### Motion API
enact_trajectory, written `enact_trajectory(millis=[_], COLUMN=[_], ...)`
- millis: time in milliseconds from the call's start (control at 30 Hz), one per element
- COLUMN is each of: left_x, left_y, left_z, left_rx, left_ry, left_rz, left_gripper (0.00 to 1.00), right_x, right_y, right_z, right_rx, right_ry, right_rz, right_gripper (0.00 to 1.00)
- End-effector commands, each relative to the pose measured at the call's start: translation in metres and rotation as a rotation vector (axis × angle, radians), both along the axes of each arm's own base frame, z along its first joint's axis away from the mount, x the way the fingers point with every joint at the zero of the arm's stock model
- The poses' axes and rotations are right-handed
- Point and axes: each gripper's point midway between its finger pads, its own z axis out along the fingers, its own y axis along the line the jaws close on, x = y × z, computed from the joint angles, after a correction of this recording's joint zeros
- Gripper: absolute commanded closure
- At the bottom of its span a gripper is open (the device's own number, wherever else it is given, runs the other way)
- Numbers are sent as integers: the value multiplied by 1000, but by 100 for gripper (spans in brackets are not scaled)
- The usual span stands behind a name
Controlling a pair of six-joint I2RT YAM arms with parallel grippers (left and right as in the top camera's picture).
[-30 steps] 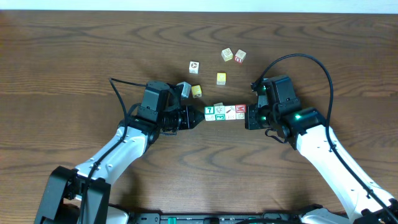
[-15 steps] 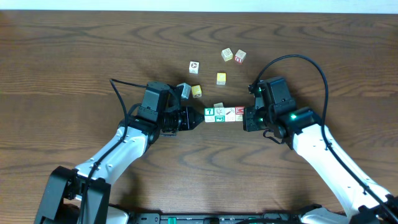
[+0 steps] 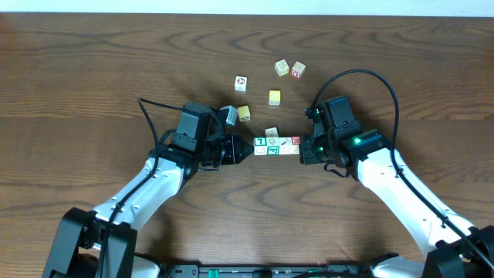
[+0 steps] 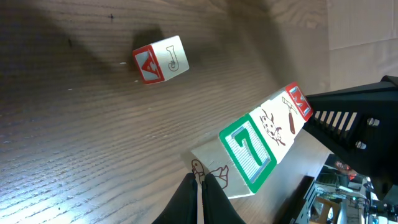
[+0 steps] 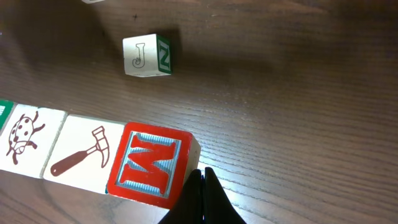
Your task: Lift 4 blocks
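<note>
Four blocks stand in one tight row [image 3: 277, 145]. From left to right they are the green "7" block [image 4: 249, 152], a ladybug picture block [image 4: 272, 124], a hammer picture block [image 5: 78, 152] and the red "M" block [image 5: 149, 163]. My left gripper [image 3: 251, 148] is shut, and its closed tips [image 4: 200, 182] press against the "7" end. At the other end my right gripper [image 3: 302, 147] is also shut, with its tips [image 5: 202, 177] against the "M" block's side. I cannot tell whether the row is off the table.
A loose lettered cube [image 3: 271, 133] lies just behind the row. Farther back are two yellow cubes [image 3: 244, 113] [image 3: 275, 97], a white cube [image 3: 241, 82] and a pair of cubes [image 3: 289, 69].
My right gripper has moved left against the "M" block. The row has closed up and shifted slightly toward the table's front. The left gripper has barely moved.
</note>
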Motion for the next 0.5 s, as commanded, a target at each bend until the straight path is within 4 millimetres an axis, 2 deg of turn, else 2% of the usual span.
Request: enact_trajectory(millis=[0,467], left_x=[-14,-15], left_y=[-24,-24], left_z=[25,25], left_rx=[-79,-77], left_ry=[-47,-43], left_rz=[-120,-121], left_gripper=[93,93], right_x=[-21,-24], right_y=[54,60], right_z=[19,19], right_rx=[201,200], right_ry=[49,48], right_rz=[152,172], right_gripper=[99,99])
